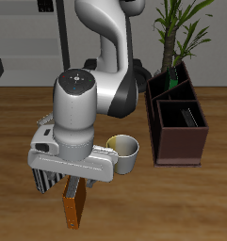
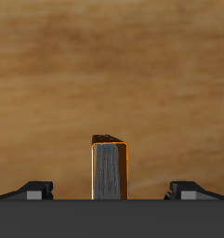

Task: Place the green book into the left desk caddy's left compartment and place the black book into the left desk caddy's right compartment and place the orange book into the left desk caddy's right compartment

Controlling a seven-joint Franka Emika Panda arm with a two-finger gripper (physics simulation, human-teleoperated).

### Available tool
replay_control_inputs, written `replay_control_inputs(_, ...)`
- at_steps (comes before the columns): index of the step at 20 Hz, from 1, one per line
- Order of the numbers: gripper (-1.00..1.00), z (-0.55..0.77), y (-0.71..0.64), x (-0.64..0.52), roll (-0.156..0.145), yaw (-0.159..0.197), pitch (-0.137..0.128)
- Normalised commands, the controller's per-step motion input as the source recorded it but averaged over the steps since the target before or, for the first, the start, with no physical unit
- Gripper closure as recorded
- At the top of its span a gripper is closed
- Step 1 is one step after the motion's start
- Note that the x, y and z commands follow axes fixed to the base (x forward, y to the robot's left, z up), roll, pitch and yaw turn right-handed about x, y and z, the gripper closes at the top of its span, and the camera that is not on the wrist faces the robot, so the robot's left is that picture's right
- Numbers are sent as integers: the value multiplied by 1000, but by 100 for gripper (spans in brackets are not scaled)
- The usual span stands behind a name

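A wooden surface [image 1: 21, 141] with a warm brown grain is filling both views, and a pale wall is showing behind it. A potted plant [image 1: 181, 28] with long green leaves is standing at the back, just behind the left desk caddy [image 1: 178, 141].

One caddy is showing: a dark maroon-brown box with inner dividers, its taller end farther back and its lower-walled end nearer the front edge. Something dark is lying in the right compartment [image 1: 186, 118], too small to identify with certainty. One white mug [image 1: 126, 151] is sitting between the caddy and the robot's wrist, well apart from the caddy.

Two books are clearly showing: the green book, in the caddy's rear compartment, and the orange book [image 1: 73, 205], standing upright near the front edge, directly under the claw [image 1: 72, 184]. In the wrist view the orange book [image 2: 110, 169] is presenting its pale grey page edges between orange covers, upright and centred between the two fingertips [image 2: 30, 191]. A grey striped shape beside the wrist in the exterior view could be another book, but I cannot tell. The black book is not visible with certainty.

The claw is hanging over the book with its fingers spread wide, both tips well clear of the covers, gripping nothing.
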Motion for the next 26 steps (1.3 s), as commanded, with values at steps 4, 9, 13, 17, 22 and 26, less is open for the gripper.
replay_control_inputs(4,-100,-223,-70,-3,-6,5,29)
replay_control_inputs(9,-100,-382,-155,-18,-15,-13,63)
replay_control_inputs(13,100,-178,210,57,47,15,18)
replay_control_inputs(17,100,-84,183,69,36,6,8)
replay_control_inputs(22,100,50,107,12,-2,0,-2)
replay_control_inputs(26,100,378,192,-179,-5,-9,-48)
